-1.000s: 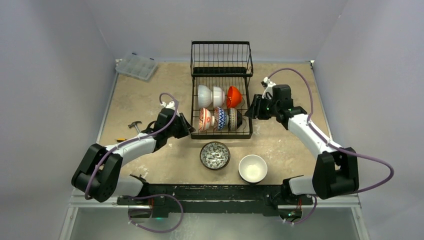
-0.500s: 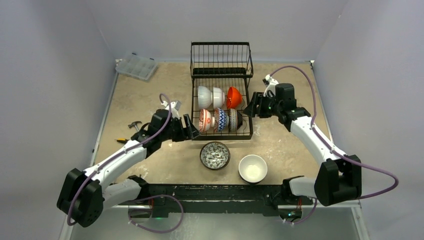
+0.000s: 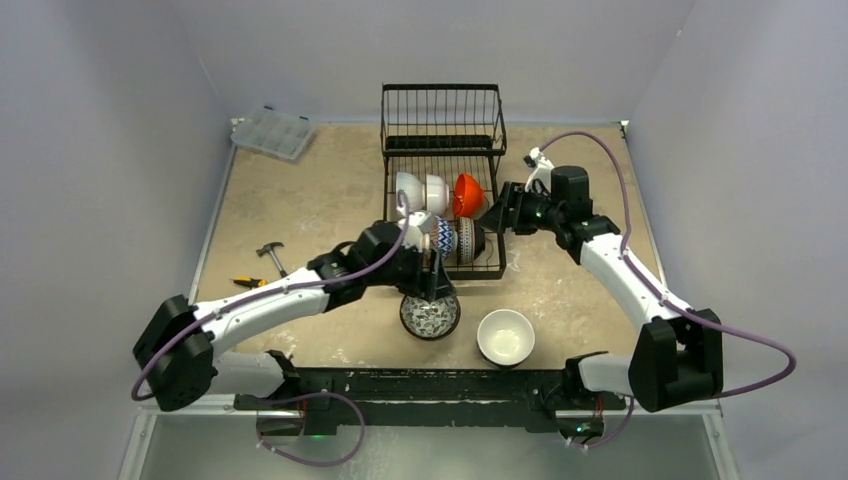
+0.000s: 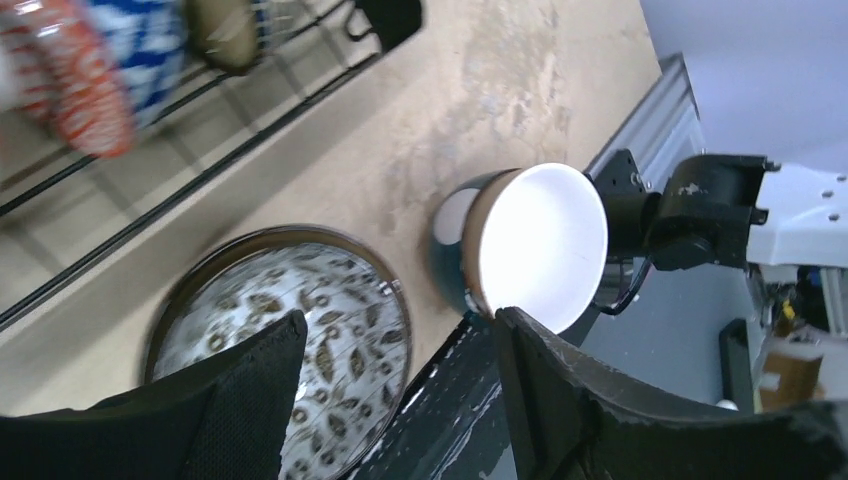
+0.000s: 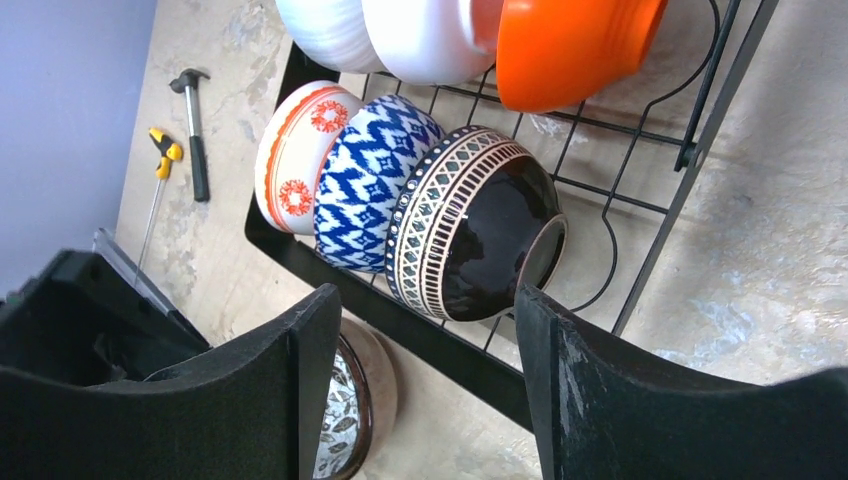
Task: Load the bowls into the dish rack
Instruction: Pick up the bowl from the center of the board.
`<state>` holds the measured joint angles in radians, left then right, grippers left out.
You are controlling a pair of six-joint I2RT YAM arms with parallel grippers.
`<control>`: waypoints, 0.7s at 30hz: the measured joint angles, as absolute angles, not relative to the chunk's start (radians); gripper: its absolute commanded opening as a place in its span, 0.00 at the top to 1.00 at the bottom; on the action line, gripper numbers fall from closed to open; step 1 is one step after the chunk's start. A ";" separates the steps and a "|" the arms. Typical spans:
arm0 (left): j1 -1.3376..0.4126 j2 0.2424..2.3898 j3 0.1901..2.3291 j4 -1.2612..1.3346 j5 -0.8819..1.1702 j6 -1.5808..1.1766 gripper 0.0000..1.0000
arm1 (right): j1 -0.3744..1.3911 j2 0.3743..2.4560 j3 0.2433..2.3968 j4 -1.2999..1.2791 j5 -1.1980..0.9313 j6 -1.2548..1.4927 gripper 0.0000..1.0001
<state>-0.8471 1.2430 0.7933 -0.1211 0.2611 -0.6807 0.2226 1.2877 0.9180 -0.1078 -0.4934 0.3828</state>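
From above, six small ceramic bowls stood on edge in two rows in the black wire dish rack. A round leaf-patterned ceramic bowl and a white-lined teal ceramic bowl sat upright on the tan table, near the arms' bases. The left gripper hung over the patterned bowl's far rim. The right gripper sat just beside the rack's right edge.

The left wrist camera showed its jaws spread and empty above the patterned bowl. A clean lift would likely need one finger inside the rim and the other outside before closing.

The right wrist camera showed jaws likewise parted and gripping nothing. They faced the dark banded ceramic bowl at the end of the near row, which touched a blue-and-white zigzag ceramic bowl.
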 measured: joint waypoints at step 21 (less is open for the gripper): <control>-1.197 1.697 1.106 -0.171 0.044 -0.544 0.59 | 0.222 1.289 0.901 -0.113 -0.506 0.397 0.30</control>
<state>-1.1969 1.6966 1.1057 -0.1715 0.0441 -0.5442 0.2222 1.2892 0.9009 -0.1135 -0.5060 0.3973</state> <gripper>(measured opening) 0.497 0.690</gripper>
